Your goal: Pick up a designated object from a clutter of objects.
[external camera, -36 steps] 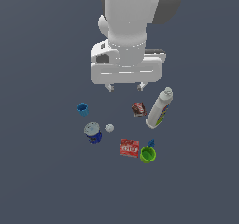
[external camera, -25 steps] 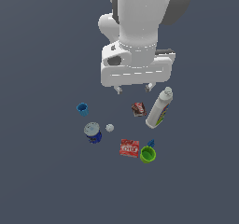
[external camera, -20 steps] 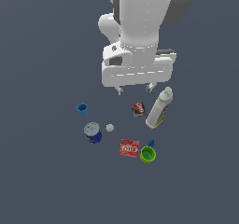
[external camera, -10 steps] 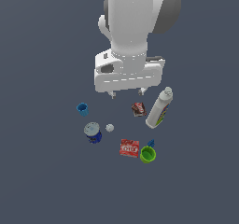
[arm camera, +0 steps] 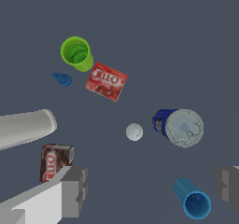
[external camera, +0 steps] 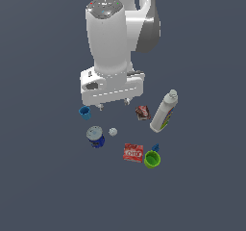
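- We see our pincer [arm camera: 151, 190] spread apart, holding nothing, above the surface [external camera: 43, 177].
- The blue cup [external camera: 85, 112] lies at the clutter's edge, near the can [external camera: 95, 136]; bare surface lies beyond.

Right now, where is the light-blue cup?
In the exterior view the light-blue cup stands at the clutter's left edge, just above the blue can and beside the gripper, which is above it.
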{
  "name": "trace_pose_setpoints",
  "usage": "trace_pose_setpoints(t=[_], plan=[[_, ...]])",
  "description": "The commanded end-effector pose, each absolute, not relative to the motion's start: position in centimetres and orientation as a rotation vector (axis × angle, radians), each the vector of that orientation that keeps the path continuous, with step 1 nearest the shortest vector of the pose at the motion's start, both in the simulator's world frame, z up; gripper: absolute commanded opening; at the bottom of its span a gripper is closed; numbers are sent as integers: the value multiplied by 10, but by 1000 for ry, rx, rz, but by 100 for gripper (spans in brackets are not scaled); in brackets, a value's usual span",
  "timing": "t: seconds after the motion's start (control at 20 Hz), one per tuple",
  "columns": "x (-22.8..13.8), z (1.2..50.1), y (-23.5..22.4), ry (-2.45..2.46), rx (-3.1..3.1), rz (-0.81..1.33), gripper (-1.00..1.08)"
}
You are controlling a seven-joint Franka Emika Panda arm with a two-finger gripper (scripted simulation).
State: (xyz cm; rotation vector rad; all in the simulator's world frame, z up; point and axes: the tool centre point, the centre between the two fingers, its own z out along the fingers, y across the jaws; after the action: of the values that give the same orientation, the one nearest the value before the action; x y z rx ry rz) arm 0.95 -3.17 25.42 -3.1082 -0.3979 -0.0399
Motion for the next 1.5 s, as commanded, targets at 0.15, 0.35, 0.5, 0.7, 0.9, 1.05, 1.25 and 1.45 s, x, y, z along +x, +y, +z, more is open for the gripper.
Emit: trace_pose_setpoints(t=[0.15,0.35,0.5,0.7,0.9,1.05,1.25,1.45], plan=[[-2,222,-71,-522,-3099,-31,100],[-13,200,-97,-613,-3087,-24,100],[-23,184,-116,-681,-3075,-18,100],[-38,163,-140,-772,-3054,-12,100],[-55,142,-162,-863,-3029,-6,100],[-69,128,-176,-929,-3008,-3,100],[-85,113,-191,-1003,-2982,-1,100],[-97,102,-202,-1057,-2961,0,100]])
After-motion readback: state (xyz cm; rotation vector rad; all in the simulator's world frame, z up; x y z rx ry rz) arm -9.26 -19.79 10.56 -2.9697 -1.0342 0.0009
